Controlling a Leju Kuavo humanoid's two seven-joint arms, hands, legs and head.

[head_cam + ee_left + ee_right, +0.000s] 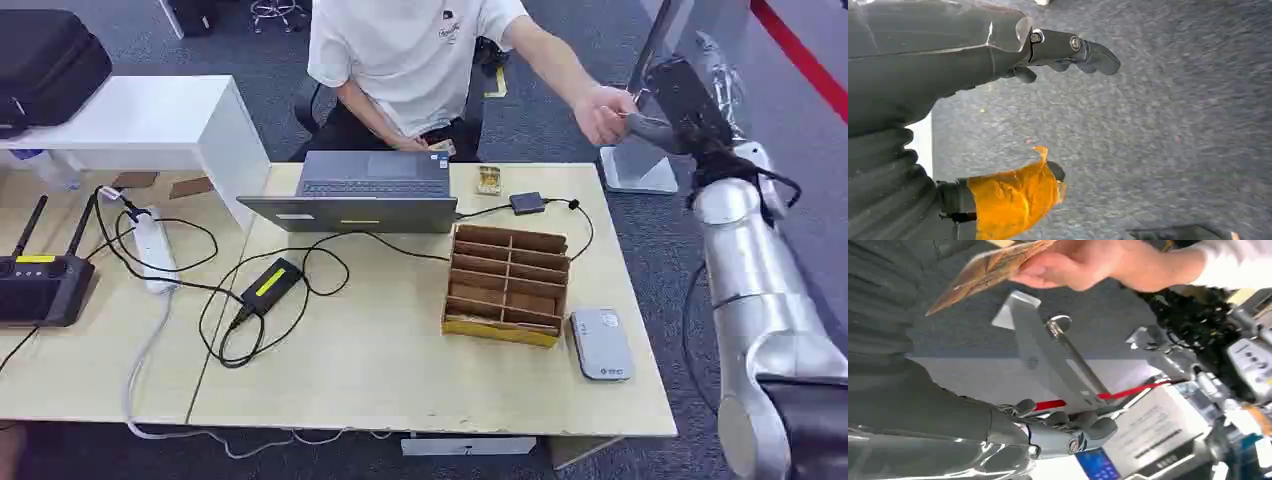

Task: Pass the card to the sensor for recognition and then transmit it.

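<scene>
One card (990, 270) sits in the person's hand (1073, 262) just above your right hand (1058, 432), whose fingers hang apart holding nothing, so pull back now and you risk a fumbled handover; the left hand (1068, 52) is empty too.

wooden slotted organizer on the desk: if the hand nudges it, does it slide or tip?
Probably slides: the wooden organizer sits low and wide on the smooth desk. Its slots look mostly empty, so likely light. The thin dividers look rigid but may crack if squeezed.
</scene>
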